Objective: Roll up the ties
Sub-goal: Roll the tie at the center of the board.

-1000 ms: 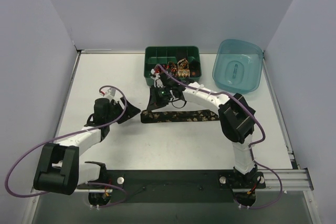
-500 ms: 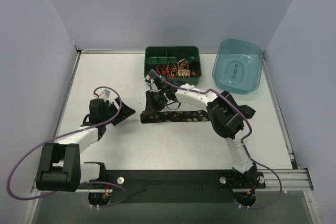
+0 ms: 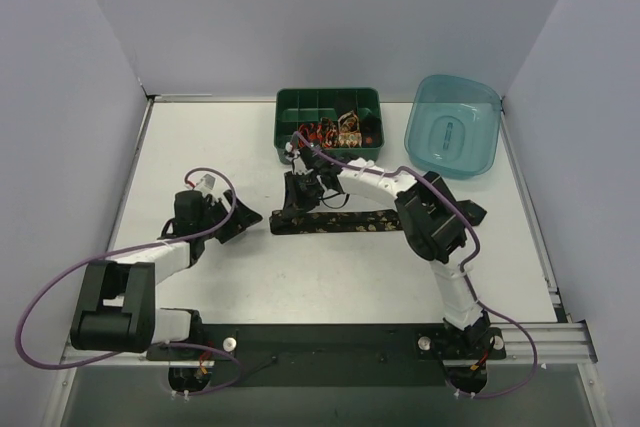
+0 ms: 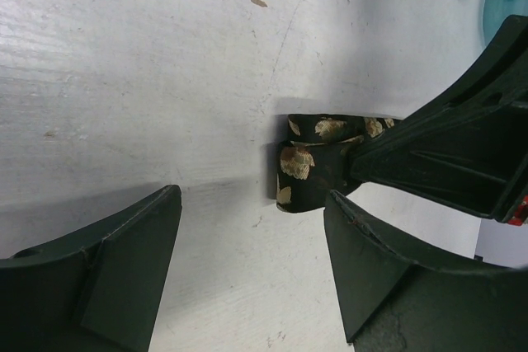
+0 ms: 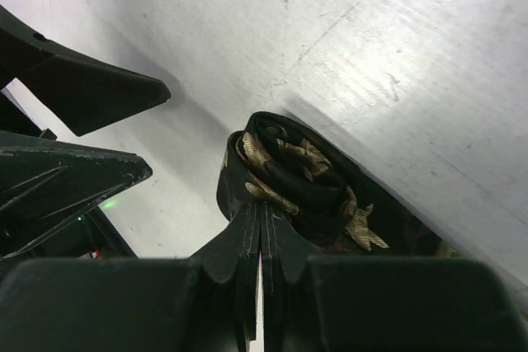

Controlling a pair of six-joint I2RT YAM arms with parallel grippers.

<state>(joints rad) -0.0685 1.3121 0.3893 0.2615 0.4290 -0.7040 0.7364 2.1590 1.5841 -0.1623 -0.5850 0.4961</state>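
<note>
A long black tie [image 3: 350, 221] with gold motifs lies flat across the middle of the table. Its left end is wound into a small coil [image 5: 289, 172], also in the left wrist view [image 4: 299, 172]. My right gripper [image 5: 261, 206] is shut, its tips pinching the coil's edge; in the top view it stands over that end [image 3: 291, 213]. My left gripper [image 4: 252, 204] is open just left of the coil, low over the table with nothing between its fingers [image 3: 250, 217]. Several rolled ties [image 3: 338, 131] sit in the green tray [image 3: 330, 97].
A translucent teal tub [image 3: 452, 127] stands at the back right beside the tray. Grey walls close in the table on the left, back and right. A purple cable [image 3: 60, 297] loops off the left arm.
My right gripper has come down and toward me onto the tie's left end, which now looks coiled. The left arm has drawn back a little; its gripper still stays open near the coil.
</note>
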